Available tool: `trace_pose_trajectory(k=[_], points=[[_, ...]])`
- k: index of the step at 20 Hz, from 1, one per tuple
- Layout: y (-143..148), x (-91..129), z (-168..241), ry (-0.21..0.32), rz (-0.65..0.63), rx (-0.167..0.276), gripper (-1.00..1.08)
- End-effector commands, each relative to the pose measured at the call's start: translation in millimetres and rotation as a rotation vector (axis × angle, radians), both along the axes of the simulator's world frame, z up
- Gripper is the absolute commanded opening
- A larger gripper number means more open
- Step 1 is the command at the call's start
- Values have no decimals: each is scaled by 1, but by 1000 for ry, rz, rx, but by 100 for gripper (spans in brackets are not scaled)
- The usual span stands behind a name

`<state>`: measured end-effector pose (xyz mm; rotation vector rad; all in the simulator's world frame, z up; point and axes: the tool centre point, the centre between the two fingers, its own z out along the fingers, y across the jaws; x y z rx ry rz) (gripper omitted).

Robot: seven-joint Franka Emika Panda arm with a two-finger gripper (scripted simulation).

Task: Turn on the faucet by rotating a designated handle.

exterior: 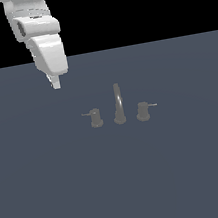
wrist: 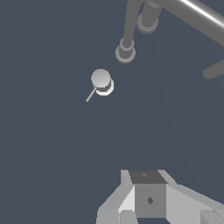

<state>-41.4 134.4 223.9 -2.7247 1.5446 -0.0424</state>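
Exterior view, left to right: gripper (exterior: 56, 83) hangs above the surface (exterior: 54, 191), finger spread unreadable. Handle (exterior: 96, 117), lever pointing left, stands well apart from it, then faucet spout (exterior: 118, 104), then second knob (exterior: 142, 111).

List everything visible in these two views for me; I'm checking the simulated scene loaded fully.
handle: one, grey upright knob, lever rod pointing to the exterior view's left, on that side of the spout
spout: one, grey, tall and tapered with a bright streak, in the middle
second knob: one, grey, slightly tilted, lever pointing to the exterior view's right
floor: one, flat dark blue-grey surface under the faucet set
arm: one, white, upper part of the exterior view's left
hand: one, white and grey, raised above the floor, apart from the handle
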Motion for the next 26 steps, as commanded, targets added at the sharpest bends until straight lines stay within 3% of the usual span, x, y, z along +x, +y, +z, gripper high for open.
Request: trace_pose_trajectory(k=[1, 18, 26], points=[[0, 11, -12, 1, -46, 1, -100], [-24, 100, -114, 17, -421, 4, -100], [-41, 128, -148, 23, -553, 9, -100]])
